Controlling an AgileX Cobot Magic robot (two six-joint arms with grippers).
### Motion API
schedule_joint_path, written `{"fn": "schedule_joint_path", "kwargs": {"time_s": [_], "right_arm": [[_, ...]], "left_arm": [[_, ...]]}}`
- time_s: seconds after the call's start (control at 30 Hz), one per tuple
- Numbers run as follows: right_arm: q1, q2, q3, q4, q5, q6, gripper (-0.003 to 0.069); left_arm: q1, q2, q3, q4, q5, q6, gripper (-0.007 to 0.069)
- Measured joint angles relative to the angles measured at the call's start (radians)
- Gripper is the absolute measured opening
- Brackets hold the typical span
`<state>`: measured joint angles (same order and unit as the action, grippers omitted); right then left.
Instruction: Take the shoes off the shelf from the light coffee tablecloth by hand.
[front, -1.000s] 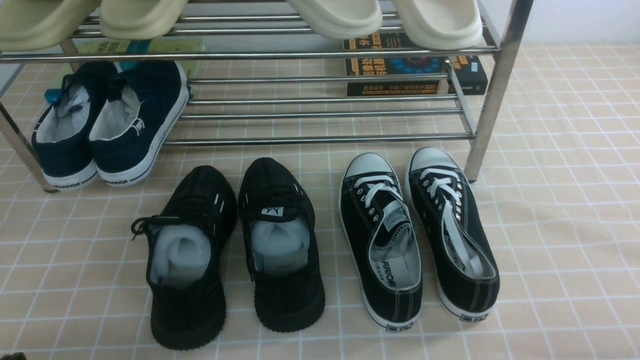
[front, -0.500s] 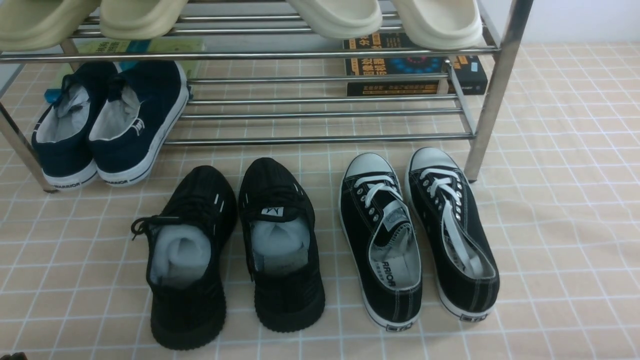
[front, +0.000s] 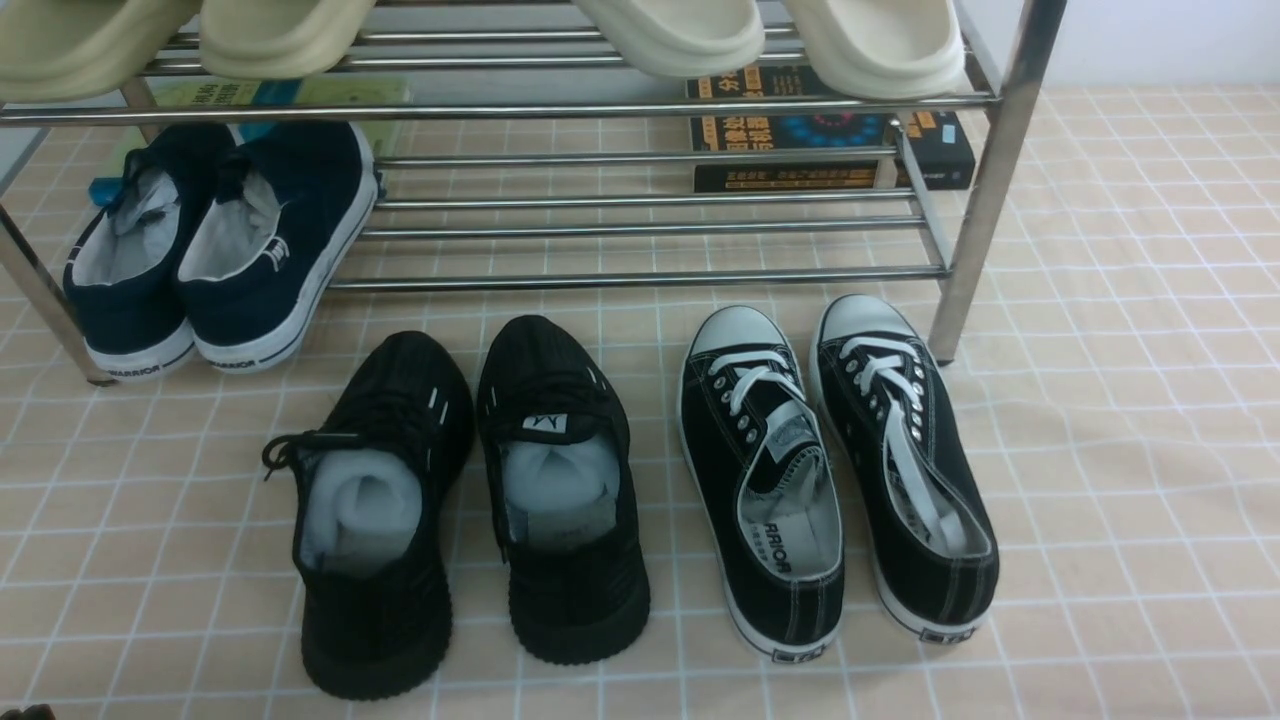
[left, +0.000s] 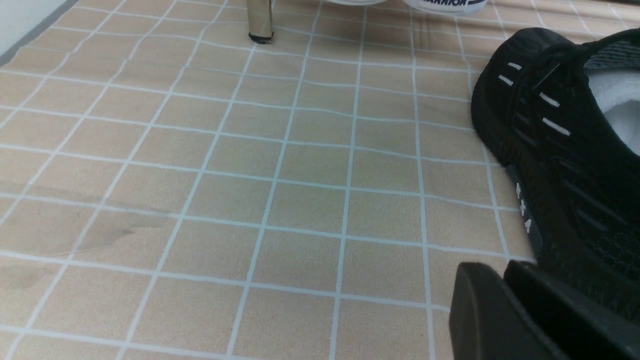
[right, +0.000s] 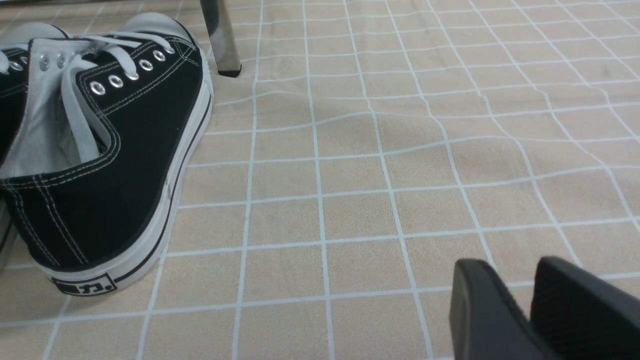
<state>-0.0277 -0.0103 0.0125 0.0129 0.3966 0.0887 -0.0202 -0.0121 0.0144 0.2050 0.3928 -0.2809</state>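
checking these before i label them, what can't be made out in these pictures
- Cream slippers on the shelf: front view, tops cut off by the upper edge.
- Books behind the shelf: front view, titles crossed by the bars and too small to read.
- Left end effector: left wrist view, cut off by the lower edge; only its tip shows in the front view.
- Right end effector: right wrist view, only the fingertips show.
- All-black sneaker: left wrist view, heel runs off the edge.

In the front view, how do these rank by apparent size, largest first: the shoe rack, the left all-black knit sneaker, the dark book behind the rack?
1. Shoe rack, by far the widest.
2. Left all-black knit sneaker.
3. Dark book.
The book lies farther away and bars partly hide it, so places two and three are unsure.
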Motion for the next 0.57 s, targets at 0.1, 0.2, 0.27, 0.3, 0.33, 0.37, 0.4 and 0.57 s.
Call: {"fn": "schedule_joint_path", "kwargs": {"time_s": [0.1, 0.2, 0.27, 0.3, 0.33, 0.37, 0.4, 0.57], "right_arm": [[0.0, 0.0, 0.0, 0.0, 0.0, -0.001, 0.0191], [0.0, 0.0, 0.0, 0.0, 0.0, -0.001, 0.0196], [0.0, 0.0, 0.0, 0.0, 0.0, -0.001, 0.0199], [0.0, 0.0, 0.0, 0.0, 0.0, -0.001, 0.02], [0.0, 0.0, 0.0, 0.0, 0.0, -0.001, 0.02], [0.0, 0.0, 0.0, 0.0, 0.0, -0.001, 0.02], [0.0, 0.0, 0.0, 0.0, 0.0, -0.001, 0.02], [0.0, 0.0, 0.0, 0.0, 0.0, -0.001, 0.02]], "left_arm": [[0.0, 0.0, 0.0, 0.0, 0.0, 0.0, 0.009], [0.0, 0.0, 0.0, 0.0, 0.0, 0.0, 0.009], [0.0, 0.0, 0.0, 0.0, 0.0, 0.0, 0.009], [0.0, 0.0, 0.0, 0.0, 0.0, 0.0, 0.009], [0.0, 0.0, 0.0, 0.0, 0.0, 0.0, 0.009], [0.0, 0.0, 0.0, 0.0, 0.0, 0.0, 0.009], [0.0, 0.0, 0.0, 0.0, 0.0, 0.0, 0.009], [0.0, 0.0, 0.0, 0.0, -0.001, 0.0, 0.009]]}}
